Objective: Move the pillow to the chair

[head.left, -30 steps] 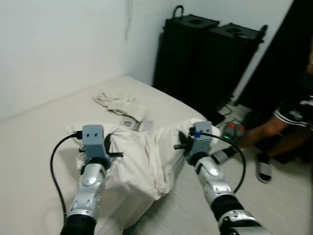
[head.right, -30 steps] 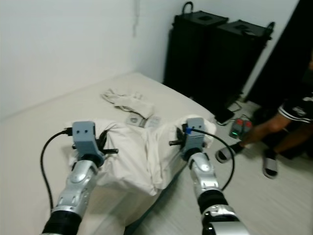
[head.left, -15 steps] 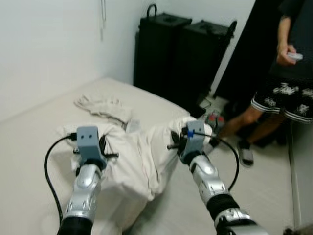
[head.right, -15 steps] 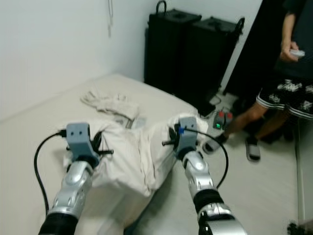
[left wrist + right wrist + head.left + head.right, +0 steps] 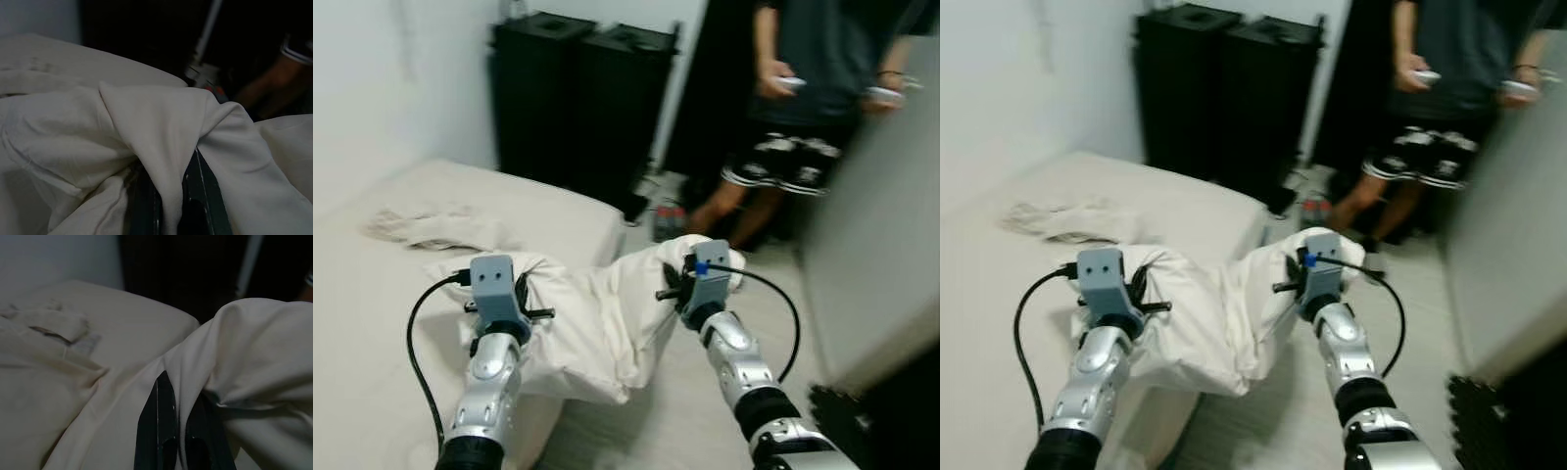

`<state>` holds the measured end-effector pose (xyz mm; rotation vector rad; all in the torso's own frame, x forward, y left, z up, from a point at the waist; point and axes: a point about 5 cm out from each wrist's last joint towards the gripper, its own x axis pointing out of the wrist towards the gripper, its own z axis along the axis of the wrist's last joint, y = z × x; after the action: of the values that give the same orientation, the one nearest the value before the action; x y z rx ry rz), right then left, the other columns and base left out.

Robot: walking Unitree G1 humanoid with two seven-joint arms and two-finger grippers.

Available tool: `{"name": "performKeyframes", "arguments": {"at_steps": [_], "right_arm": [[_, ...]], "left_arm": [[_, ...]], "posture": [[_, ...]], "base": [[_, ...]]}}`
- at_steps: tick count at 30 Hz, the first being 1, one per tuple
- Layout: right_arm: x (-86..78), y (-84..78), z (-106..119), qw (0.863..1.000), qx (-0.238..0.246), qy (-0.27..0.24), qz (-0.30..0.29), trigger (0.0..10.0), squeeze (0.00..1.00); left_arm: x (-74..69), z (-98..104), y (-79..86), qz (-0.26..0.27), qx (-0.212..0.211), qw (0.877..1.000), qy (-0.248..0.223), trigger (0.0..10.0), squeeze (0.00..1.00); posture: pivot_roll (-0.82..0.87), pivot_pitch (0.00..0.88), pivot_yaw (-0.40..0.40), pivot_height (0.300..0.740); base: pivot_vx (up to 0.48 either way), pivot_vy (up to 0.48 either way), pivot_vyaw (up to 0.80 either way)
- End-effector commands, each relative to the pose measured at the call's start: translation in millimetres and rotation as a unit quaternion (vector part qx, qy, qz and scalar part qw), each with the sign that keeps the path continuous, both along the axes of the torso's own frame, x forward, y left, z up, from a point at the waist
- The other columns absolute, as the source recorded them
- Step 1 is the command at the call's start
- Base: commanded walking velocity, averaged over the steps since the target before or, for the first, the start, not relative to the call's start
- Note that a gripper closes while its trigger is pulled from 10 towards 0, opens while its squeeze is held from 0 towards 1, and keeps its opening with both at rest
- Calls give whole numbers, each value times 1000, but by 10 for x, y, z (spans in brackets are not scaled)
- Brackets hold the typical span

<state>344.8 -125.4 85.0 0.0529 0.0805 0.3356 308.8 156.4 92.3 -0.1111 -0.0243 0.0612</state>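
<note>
A cream pillow (image 5: 597, 318) hangs between my two arms, lifted off the bed's corner, its middle sagging. My left gripper (image 5: 514, 294) is shut on its left end, cloth pinched between the black fingers (image 5: 195, 196). My right gripper (image 5: 677, 276) is shut on the right end, a fold of cloth caught between its fingers (image 5: 161, 431). Both hold the pillow at about the same height, over the bed's edge and the floor beside it.
The cream bed (image 5: 538, 211) lies to my left with a crumpled cloth (image 5: 421, 225) on it. Two tall black cases (image 5: 578, 108) stand against the wall ahead. A person (image 5: 803, 108) in dark shorts stands ahead to the right, holding controllers. A pale wall or door (image 5: 881, 235) rises on the right.
The view has swung to the right: bed and black cases slid left, the standing person came into fuller view. Both grippers keep their hold on the pillow, at the same spacing.
</note>
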Motion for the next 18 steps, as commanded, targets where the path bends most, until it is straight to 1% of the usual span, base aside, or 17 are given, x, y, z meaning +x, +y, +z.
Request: {"name": "performKeyframes", "arguments": {"at_steps": [1, 2, 3, 4, 5, 6, 8, 11, 12, 14, 17, 18], "right_arm": [[40, 23, 102, 1000, -7, -20, 18, 10000, 0], [40, 23, 102, 1000, -7, -20, 18, 10000, 0], [42, 21, 96, 1000, -6, -18, 18, 10000, 0], [42, 21, 96, 1000, -6, -18, 18, 10000, 0], [43, 17, 78, 1000, -5, -11, 13, 10000, 0], [43, 14, 70, 1000, -5, -9, 11, 10000, 0], [39, 11, 47, 1000, -3, -4, 7, 10000, 0], [27, 7, 15, 1000, -2, 3, 3, 10000, 0], [8, -1, -20, 1000, -3, 7, 1, 10000, 0], [-2, -5, -36, 1000, -3, 9, 0, 10000, 0], [-12, -10, -50, 1000, -4, 11, 0, 10000, 0], [-22, -15, -66, 1000, -5, 13, -2, 10000, 0]], "left_arm": [[0, 48, -106, -18, 10, 1000, -15, 10000, 0], [0, 48, -106, -18, 10, 1000, -15, 10000, 0], [-5, -8, -116, -25, 24, 999, 0, 10000, 0], [-5, -8, -116, -25, 24, 999, 0, 10000, 0], [-2, -65, -104, -26, 37, 999, 17, 10000, 0], [0, -78, -98, -25, 40, 999, 21, 10000, 0], [10, -101, -68, -18, 31, 999, 32, 10000, 0], [21, -132, -44, -20, 39, 998, 44, 10000, 0], [15, -167, -30, -23, 66, 996, 54, 10000, 0], [9, -176, -24, -23, 72, 996, 54, 10000, 0], [4, -188, -19, -22, 72, 996, 56, 10000, 0], [-4, -209, -16, -19, 62, 996, 62, 10000, 0]], "posture": [[-16, 34, -109, 740], [-16, 34, -109, 740], [-13, 34, -111, 740], [-13, 34, -111, 740], [-13, 34, -111, 740], [-11, 30, -109, 740], [-10, 28, -105, 740], [-9, 25, -102, 740], [-8, 23, -98, 740], [-6, 21, -95, 740], [-6, 20, -92, 740], [-6, 17, -85, 740]], "base": [[0, 0, -800], [0, 0, -800], [0, 0, -800], [0, 0, -800], [0, 0, -800], [0, 0, -800], [0, 0, -800], [0, 0, -800], [0, 0, -800], [0, 0, -800], [0, 0, -800], [0, 0, -800]]}}
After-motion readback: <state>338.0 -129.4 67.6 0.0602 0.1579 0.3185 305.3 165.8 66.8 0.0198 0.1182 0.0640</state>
